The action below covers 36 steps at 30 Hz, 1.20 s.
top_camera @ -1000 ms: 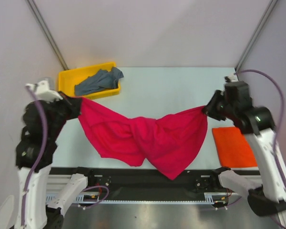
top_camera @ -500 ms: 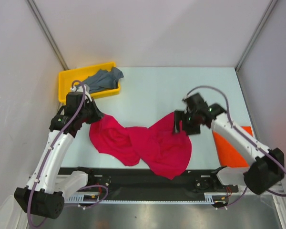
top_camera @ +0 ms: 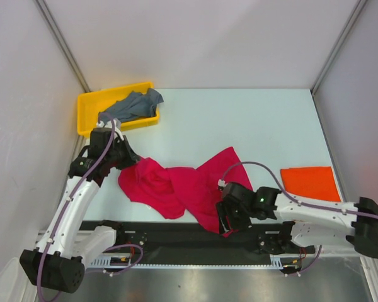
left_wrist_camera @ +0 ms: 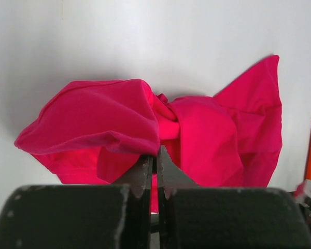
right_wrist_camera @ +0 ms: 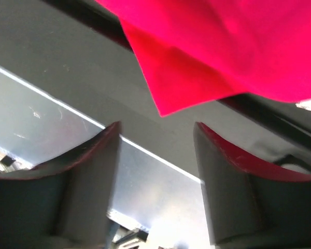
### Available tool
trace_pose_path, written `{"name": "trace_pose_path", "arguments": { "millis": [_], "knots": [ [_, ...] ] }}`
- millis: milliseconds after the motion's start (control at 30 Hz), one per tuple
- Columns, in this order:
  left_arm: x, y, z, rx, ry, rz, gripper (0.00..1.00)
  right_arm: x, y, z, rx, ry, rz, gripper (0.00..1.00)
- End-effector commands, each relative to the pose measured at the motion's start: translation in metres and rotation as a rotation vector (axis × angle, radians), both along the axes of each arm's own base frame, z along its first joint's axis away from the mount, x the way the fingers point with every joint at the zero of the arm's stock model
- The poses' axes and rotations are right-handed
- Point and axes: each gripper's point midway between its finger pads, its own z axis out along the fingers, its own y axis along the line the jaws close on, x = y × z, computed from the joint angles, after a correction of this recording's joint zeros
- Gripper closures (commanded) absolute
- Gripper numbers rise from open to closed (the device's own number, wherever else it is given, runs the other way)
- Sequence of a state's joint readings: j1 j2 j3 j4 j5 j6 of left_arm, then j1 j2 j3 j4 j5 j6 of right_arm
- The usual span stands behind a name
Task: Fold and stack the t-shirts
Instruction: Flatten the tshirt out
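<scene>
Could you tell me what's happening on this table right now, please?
Two robot arms are working on a crimson-pink t-shirt, which lies bunched and unfolded on the table. The left hand is shut on one end of it. The right hand is open and empty, low at the near edge by the shirt's overhanging corner. An orange-red t-shirt lies folded on the right; a grey-blue t-shirt sits crumpled in the yellow tray.

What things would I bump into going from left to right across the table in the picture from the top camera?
First the yellow plastic tray with the crumpled grey-blue cloth shirt in it → the rumpled crimson-pink cloth shirt → the flat orange-red cloth shirt.
</scene>
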<state>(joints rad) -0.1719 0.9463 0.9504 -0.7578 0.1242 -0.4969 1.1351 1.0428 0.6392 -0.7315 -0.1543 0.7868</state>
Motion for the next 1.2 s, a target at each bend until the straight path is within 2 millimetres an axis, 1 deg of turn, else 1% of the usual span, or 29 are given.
{"name": "trace_pose_path", "arguments": {
  "millis": [0, 33, 67, 100, 133, 167, 200, 333, 400, 433, 567, 600, 633, 667, 700, 733, 767, 800, 833, 867, 900, 933, 967, 1000, 1033, 1067, 1100, 1133, 1167],
  "knots": [
    [0.001, -0.004, 0.010, -0.023, -0.038, -0.012, 1.00, 0.009, 0.017, -0.014, -0.028, -0.058, 0.001, 0.40],
    [0.000, -0.005, 0.009, -0.023, -0.036, -0.017, 1.00, 0.009, 0.020, -0.015, -0.049, -0.074, 0.020, 0.45],
    [0.000, -0.004, 0.009, -0.023, -0.035, -0.015, 1.00, 0.012, 0.016, -0.026, -0.118, -0.092, 0.024, 0.46],
    [-0.001, -0.005, 0.010, -0.028, -0.037, -0.017, 1.00, 0.008, 0.016, -0.029, -0.143, -0.101, 0.064, 0.47],
    [-0.001, -0.005, 0.010, -0.029, -0.037, -0.017, 1.00, 0.010, 0.014, -0.033, -0.182, -0.120, 0.077, 0.46],
    [-0.001, -0.006, 0.010, -0.034, -0.037, -0.020, 1.00, 0.013, 0.018, -0.030, -0.193, -0.144, 0.088, 0.45],
    [-0.002, -0.006, 0.011, -0.037, -0.038, -0.018, 1.00, 0.009, 0.018, -0.037, -0.232, -0.148, 0.123, 0.43],
    [-0.003, -0.005, 0.012, -0.030, -0.037, -0.014, 1.00, 0.010, 0.021, -0.040, -0.288, -0.167, 0.164, 0.45],
    [-0.004, -0.004, 0.013, -0.028, -0.040, -0.015, 1.00, 0.013, 0.022, -0.038, -0.297, -0.182, 0.159, 0.50],
    [-0.004, -0.003, 0.013, -0.025, -0.042, -0.011, 1.00, 0.014, 0.020, -0.039, -0.306, -0.186, 0.159, 0.51],
    [-0.006, -0.002, 0.012, -0.016, -0.040, -0.010, 1.00, 0.023, 0.013, -0.033, -0.334, -0.221, 0.136, 0.74],
    [-0.006, -0.001, 0.013, -0.014, -0.043, -0.006, 1.00, 0.025, 0.008, -0.031, -0.353, -0.225, 0.127, 0.90],
    [-0.006, 0.000, 0.014, -0.008, -0.046, -0.003, 1.00, 0.034, 0.003, -0.025, -0.360, -0.254, 0.092, 0.97],
    [-0.006, 0.001, 0.016, -0.008, -0.052, -0.002, 1.00, 0.040, 0.000, -0.018, -0.361, -0.270, 0.062, 1.00],
    [-0.004, 0.001, 0.023, -0.006, -0.068, 0.001, 1.00, 0.044, -0.011, -0.011, -0.389, -0.279, 0.041, 1.00],
    [-0.004, 0.002, 0.026, -0.003, -0.077, 0.002, 1.00, 0.058, -0.013, 0.003, -0.386, -0.326, -0.004, 1.00],
    [-0.004, 0.005, 0.029, 0.011, -0.081, 0.011, 1.00, 0.074, -0.019, 0.026, -0.343, -0.360, -0.081, 1.00],
    [-0.002, 0.006, 0.039, 0.014, -0.104, 0.015, 1.00, 0.083, -0.035, 0.040, -0.366, -0.376, -0.116, 1.00],
    [-0.004, 0.008, 0.043, 0.020, -0.105, 0.019, 1.00, 0.100, -0.033, 0.074, -0.301, -0.434, -0.177, 1.00],
    [-0.003, 0.010, 0.047, 0.030, -0.115, 0.025, 1.00, 0.122, -0.050, 0.103, -0.245, -0.468, -0.301, 1.00],
    [-0.002, 0.011, 0.059, 0.029, -0.141, 0.031, 1.00, 0.132, -0.065, 0.122, -0.233, -0.502, -0.324, 1.00],
    [-0.002, 0.013, 0.063, 0.035, -0.152, 0.036, 1.00, 0.141, -0.071, 0.143, -0.189, -0.523, -0.366, 1.00],
    [-0.002, 0.013, 0.068, 0.037, -0.158, 0.040, 1.00, 0.153, -0.082, 0.175, -0.128, -0.573, -0.426, 1.00],
    [-0.001, 0.016, 0.079, 0.041, -0.185, 0.053, 1.00, 0.167, -0.105, 0.189, -0.135, -0.586, -0.518, 1.00],
    [-0.002, 0.017, 0.084, 0.045, -0.192, 0.059, 1.00, 0.171, -0.113, 0.197, -0.129, -0.592, -0.501, 1.00],
    [-0.003, 0.019, 0.091, 0.048, -0.207, 0.065, 1.00, 0.176, -0.120, 0.213, -0.110, -0.619, -0.523, 1.00],
    [-0.001, 0.022, 0.106, 0.053, -0.243, 0.079, 1.00, 0.184, -0.138, 0.215, -0.138, -0.612, -0.582, 1.00],
    [-0.004, 0.022, 0.113, 0.051, -0.250, 0.079, 1.00, 0.185, -0.144, 0.219, -0.140, -0.618, -0.562, 1.00],
    [-0.003, 0.028, 0.122, 0.066, -0.273, 0.103, 1.00, 0.188, -0.151, 0.224, -0.144, -0.626, -0.576, 1.00]
  ]
}}
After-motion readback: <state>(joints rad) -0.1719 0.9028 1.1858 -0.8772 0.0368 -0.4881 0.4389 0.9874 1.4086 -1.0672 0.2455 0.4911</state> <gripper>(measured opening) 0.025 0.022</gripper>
